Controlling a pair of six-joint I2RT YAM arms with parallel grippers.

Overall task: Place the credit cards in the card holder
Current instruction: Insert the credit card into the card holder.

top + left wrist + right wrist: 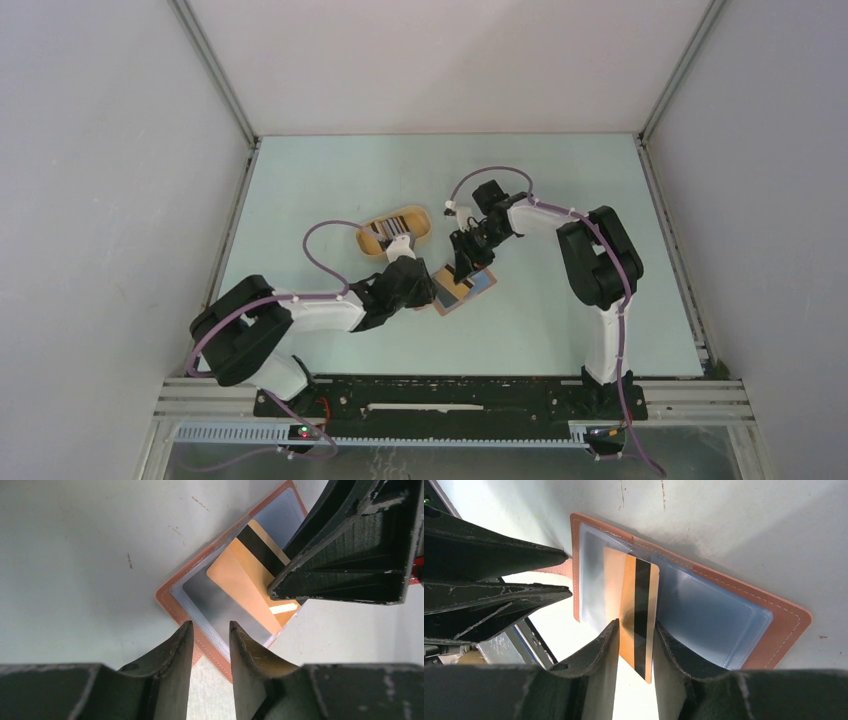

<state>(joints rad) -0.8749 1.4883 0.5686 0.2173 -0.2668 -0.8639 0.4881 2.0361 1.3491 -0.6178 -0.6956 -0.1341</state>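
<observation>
The worktop (330, 180) is flat and a pale blue-green. White walls (100, 150) stand on its left, right and far sides. A small oval tray (364, 240) lies on the worktop near the middle, a little to the left. The tray is tan, with a low rim all round. Up close, the worktop has little brown marks (129, 560) and thin scratches (663, 487) on it. A black metal rail (700, 400) runs along the near edge.
</observation>
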